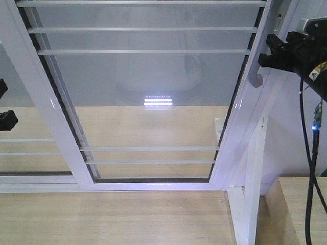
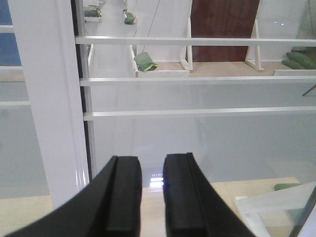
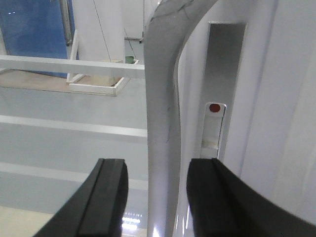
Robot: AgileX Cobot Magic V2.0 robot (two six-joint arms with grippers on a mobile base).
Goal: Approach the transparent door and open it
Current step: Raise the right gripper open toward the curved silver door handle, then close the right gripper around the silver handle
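The transparent door fills the front view: clear glass in a white frame with thin horizontal bars. Its curved silver-white handle hangs on the right stile. My right gripper is at that handle. In the right wrist view the handle runs upright between the two black fingers, and the gripper is open around it with gaps on both sides. My left gripper faces the glass near the left stile, with a narrow gap between its fingers and nothing in it.
A second barred glass panel overlaps at the left. A bare white post stands at the lower right beside a wooden ledge. A black cable hangs from the right arm. Green cushions lie beyond the glass.
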